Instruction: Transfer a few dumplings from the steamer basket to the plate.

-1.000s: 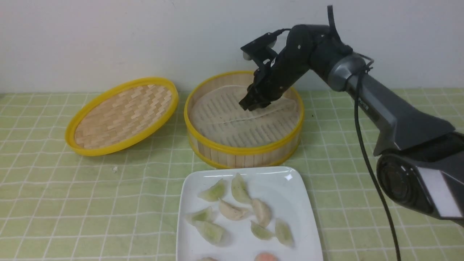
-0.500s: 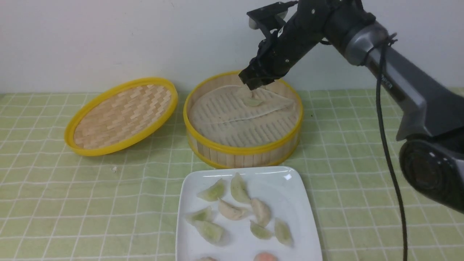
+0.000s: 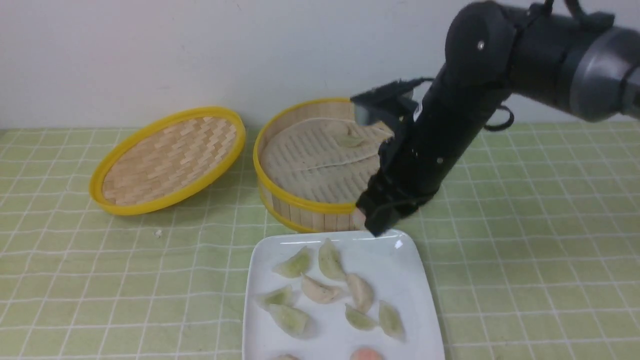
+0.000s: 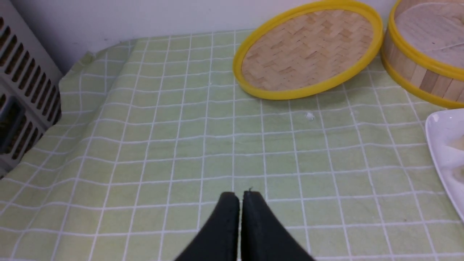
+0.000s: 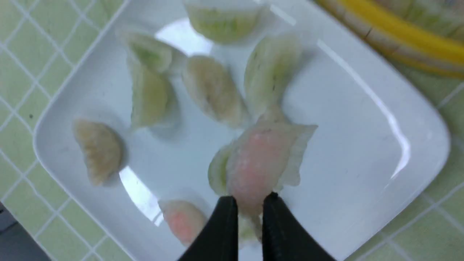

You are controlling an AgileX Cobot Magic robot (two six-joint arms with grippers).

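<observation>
1. The right gripper (image 5: 251, 203) is clamped on a pink dumpling (image 5: 259, 159), pinching one end between its fingertips, with the rest of the dumpling sticking out beyond them.
2. In the right wrist view, that dumpling hangs over the plate (image 5: 366, 159), overlapping a pale green one from this angle; the view is somewhat blurred, so the exact height is hard to judge.
3. The left gripper (image 4: 241, 197) has its fingers together, pointing over the checked green cloth (image 4: 224, 166), with nothing held.
4. The steamer basket (image 3: 305, 216) stands just beyond the plate. Two dumplings lie near each other on its lined floor, toward the back: a cream-white dumpling (image 3: 337, 128) and a pale green dumpling (image 3: 349, 141).
5. The plate carries green, cream and pink dumplings, spread about. In the front view, two cream ones, including the curved cream dumpling (image 3: 320, 290), lie among the green ones, and a pink-orange dumpling (image 3: 366, 354) shows at the near edge of the picture.
6. The woven lid (image 3: 167, 160) sits tilted to the left of the basket.
</observation>
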